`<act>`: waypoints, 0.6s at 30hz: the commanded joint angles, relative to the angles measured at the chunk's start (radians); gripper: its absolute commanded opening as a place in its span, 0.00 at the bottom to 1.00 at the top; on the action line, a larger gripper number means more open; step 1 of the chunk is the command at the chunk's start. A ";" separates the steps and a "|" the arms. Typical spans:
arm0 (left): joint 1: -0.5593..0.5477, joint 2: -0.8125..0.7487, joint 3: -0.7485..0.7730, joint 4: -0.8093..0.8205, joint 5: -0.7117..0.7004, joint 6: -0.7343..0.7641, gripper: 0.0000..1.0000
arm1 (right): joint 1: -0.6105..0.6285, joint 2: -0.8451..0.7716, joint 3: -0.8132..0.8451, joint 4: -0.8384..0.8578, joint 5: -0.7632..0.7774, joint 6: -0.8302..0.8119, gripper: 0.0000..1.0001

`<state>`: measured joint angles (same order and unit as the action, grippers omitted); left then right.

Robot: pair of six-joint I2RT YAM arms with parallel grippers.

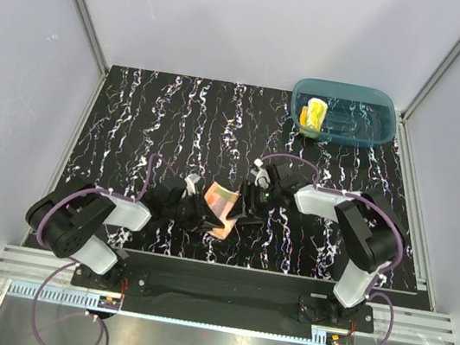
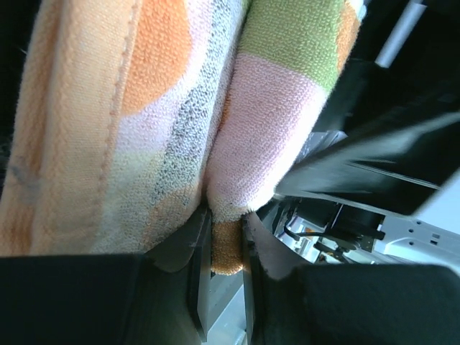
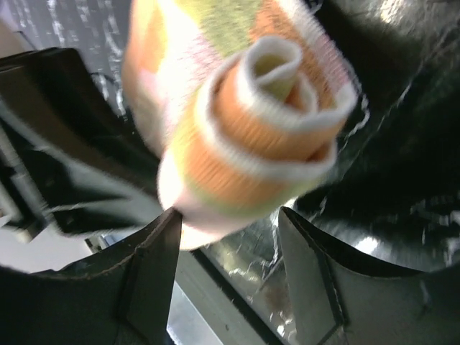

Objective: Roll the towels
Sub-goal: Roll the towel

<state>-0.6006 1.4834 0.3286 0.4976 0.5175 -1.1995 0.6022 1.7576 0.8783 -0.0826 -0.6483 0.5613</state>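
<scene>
So the small multicoloured cloth towel with orange dots [image 1: 222, 199] sits low in the middle of the overhead view, on the black tabletop with white marble-like streaks [image 1: 151, 116], squeezed between the two grippers. The left gripper [image 1: 198, 207] comes at it from the left side of the frame and the right gripper [image 1: 247, 203] from the right. In the left wrist view the towel [image 2: 144, 129] fills most of the upper frame as a fat bundle with a crease down the middle. The left gripper [image 2: 224, 241] at the bottom has its fingers [image 2: 198, 251] nearly together, pinching a little orange tab of the cloth. In the right wrist view you look straight at the rolled end of the towel [image 3: 251, 122], a nice spiral, a bit blurry. The right gripper [image 3: 228, 223] has its fingers [image 3: 154, 266] spread wide. The roll sits just above them, right against the finger on the left of the frame and clear of the other one. Up in the top right corner of the overhead view there's a teal translucent plastic tub [image 1: 386, 118], and a yellow-and-white patterned cloth towel [image 1: 315, 114] sits bundled up at its left end with an orange one beside it.
</scene>
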 commanded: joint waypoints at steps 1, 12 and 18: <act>0.019 0.009 -0.013 0.045 0.045 -0.020 0.04 | 0.016 0.065 0.048 0.072 -0.016 0.014 0.63; 0.065 0.071 -0.036 0.163 0.141 -0.048 0.07 | 0.033 0.157 0.070 0.139 -0.007 0.046 0.45; 0.065 -0.018 0.022 -0.090 0.072 0.104 0.30 | 0.047 0.190 0.152 -0.028 0.076 -0.001 0.22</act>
<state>-0.5320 1.5280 0.3096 0.5526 0.5972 -1.2091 0.6289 1.9102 0.9722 -0.0219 -0.6922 0.6029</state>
